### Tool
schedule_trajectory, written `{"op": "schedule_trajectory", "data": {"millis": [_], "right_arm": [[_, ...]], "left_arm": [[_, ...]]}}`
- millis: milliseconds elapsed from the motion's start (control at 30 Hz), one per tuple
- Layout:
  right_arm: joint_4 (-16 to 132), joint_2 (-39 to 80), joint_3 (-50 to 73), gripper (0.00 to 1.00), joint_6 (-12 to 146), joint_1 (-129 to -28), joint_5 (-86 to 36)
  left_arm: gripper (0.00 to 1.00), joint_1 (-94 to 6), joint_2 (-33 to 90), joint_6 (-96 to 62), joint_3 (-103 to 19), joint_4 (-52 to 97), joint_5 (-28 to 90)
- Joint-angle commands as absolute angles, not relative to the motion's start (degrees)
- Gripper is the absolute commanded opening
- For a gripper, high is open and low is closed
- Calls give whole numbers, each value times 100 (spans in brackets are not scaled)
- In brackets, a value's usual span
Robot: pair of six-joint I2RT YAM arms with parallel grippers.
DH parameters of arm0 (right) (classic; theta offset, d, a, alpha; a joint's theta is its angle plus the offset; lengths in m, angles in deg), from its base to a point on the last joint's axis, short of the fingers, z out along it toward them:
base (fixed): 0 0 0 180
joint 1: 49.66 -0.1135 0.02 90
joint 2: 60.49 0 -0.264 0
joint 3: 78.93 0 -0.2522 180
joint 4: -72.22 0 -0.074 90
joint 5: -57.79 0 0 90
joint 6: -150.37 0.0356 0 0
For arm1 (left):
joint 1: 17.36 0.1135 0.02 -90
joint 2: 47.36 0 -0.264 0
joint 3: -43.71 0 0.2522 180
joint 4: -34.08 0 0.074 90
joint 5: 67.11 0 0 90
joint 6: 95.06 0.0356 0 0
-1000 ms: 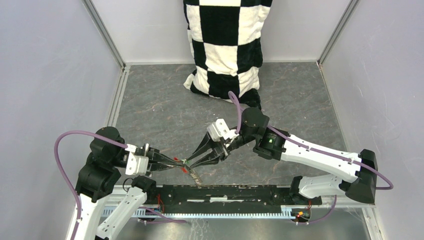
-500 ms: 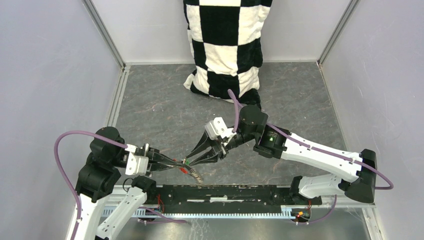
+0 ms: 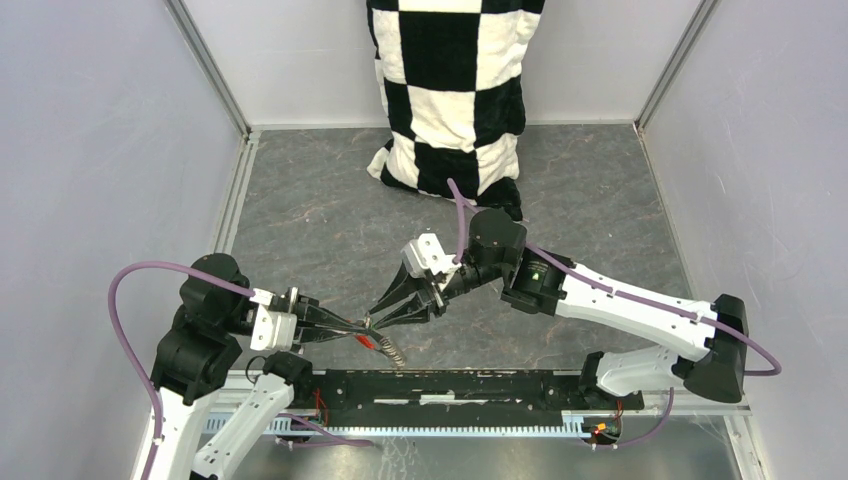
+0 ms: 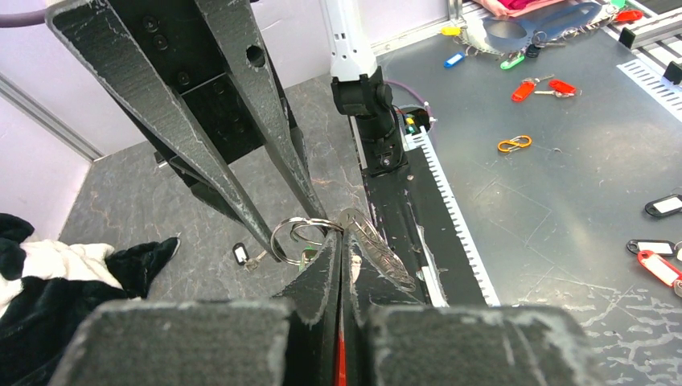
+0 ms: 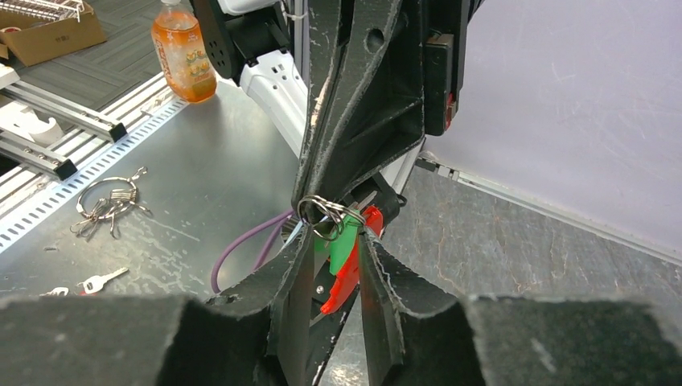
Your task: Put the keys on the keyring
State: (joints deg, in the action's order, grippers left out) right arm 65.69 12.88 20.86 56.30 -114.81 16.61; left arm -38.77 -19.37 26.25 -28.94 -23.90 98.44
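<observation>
keyring (image 4: 299, 238) between both tool (image 4: 337, 241) tips

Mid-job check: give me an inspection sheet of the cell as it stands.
Surface: grey marbled table, no spills seen.
Job's things: keyring held up between both pincers; green key at the ring; black key lying on the table.
Clutter: checkered cloth at the back.
Grippers: left pincer shut on the keyring; right pincer jaws apart around the green key, grip unclear.
Cables: purple cable loops clear of the pincers.
Surroundings: white walls; orange bottle outside the cell.
</observation>
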Motion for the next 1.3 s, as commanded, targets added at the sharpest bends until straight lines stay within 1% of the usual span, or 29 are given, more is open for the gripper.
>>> {"op": "schedule_trajectory", "data": {"millis": [0, 100, 200, 333, 433, 500, 533, 800, 1033, 1267], "right_arm": [[6892, 1328, 1853, 32, 5766, -11490, 1604], [6977, 1339, 1851, 31, 5842, -11491, 1660], [6997, 1339, 1827, 24, 5869, -11488, 1725], [7042, 1307, 1866, 20, 5941, -11486, 1846], [6992, 1291, 1850, 10, 5940, -11486, 1852], [6925, 1297, 1825, 2, 5917, -11481, 1850], [6853, 1303, 1795, 1, 5883, -11486, 1849], [6244, 1127, 1746, 0, 5691, -11479, 1704], [5596, 1027, 1631, 0, 5843, -11479, 1190], [5525, 1010, 1595, 1, 6028, -11480, 1146]], "left_arm": [[2, -3888, -1946, 2807, -3078, -2194, 10040], [2, -3889, -1934, 2820, -3078, -2192, 10041], [2, -3887, -1922, 2834, -3078, -2192, 10026], [2, -3887, -1936, 2863, -3054, -2194, 9978], [2, -3885, -1949, 2903, -3044, -2198, 9930], [2, -3887, -1960, 2920, -3034, -2195, 9898], [2, -3884, -1972, 2934, -3030, -2195, 9867], [2, -3884, -2082, 3000, -2942, -2196, 9496], [2, -3888, -2060, 3027, -2860, -2206, 9215], [2, -3885, -2091, 3091, -2774, -2227, 9083]]}}
